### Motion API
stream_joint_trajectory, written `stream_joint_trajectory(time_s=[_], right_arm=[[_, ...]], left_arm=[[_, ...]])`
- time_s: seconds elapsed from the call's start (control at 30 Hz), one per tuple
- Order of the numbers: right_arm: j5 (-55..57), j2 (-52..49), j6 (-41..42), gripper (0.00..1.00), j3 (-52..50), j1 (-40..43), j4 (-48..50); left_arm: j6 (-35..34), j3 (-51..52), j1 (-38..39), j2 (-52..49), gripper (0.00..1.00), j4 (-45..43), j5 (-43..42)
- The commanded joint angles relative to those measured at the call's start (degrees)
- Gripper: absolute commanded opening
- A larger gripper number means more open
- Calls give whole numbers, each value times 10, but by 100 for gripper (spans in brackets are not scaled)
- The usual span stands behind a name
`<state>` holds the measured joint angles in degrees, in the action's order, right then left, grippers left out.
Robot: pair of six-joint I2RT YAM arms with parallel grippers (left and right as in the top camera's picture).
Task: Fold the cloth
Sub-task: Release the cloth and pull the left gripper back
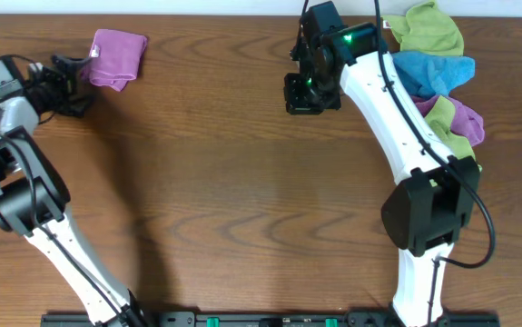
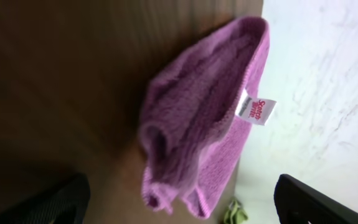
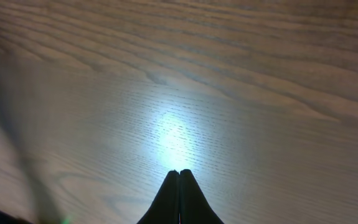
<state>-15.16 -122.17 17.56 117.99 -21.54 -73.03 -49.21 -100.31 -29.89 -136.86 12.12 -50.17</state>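
Note:
The cloth [image 1: 115, 57] is a lilac-purple towel lying folded and bunched at the far left of the table. In the left wrist view the cloth [image 2: 197, 118] shows its white tag and lies at the table's edge. My left gripper [image 1: 77, 84] is open just left of the cloth, apart from it; both fingers show wide apart in the left wrist view [image 2: 182, 202]. My right gripper [image 1: 304, 98] is shut and empty over bare wood at the far middle; it also shows in the right wrist view [image 3: 179, 174].
A pile of lime-green, bright blue and purple cloths [image 1: 438, 68] lies at the far right, behind the right arm. The wooden table [image 1: 242, 182] has its far edge right behind the cloth.

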Motion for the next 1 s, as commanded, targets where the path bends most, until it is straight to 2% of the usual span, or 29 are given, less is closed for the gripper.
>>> stream_joint_trajectory(time_s=[0.0, 0.27, 0.4, 0.53, 0.6, 0.77, 0.97], right_arm=[[3, 4, 9, 2, 5, -9, 3], [10, 9, 8, 2, 6, -9, 4], [69, 40, 8, 2, 6, -3, -3], [129, 88, 8, 2, 6, 1, -16], [159, 123, 8, 1, 6, 2, -27], [221, 194, 8, 2, 3, 1, -63], [225, 289, -26, 2, -7, 1, -64]], left_arm=[[74, 0, -7, 52, 96, 36, 17], [258, 0, -5, 193, 96, 199, 135], [347, 0, 11, 287, 96, 307, 224], [397, 2, 39, 359, 96, 377, 238], [416, 10, 69, 398, 96, 402, 250], [422, 40, 181, 494, 96, 438, 351], [422, 90, 376, 607, 96, 457, 556]])
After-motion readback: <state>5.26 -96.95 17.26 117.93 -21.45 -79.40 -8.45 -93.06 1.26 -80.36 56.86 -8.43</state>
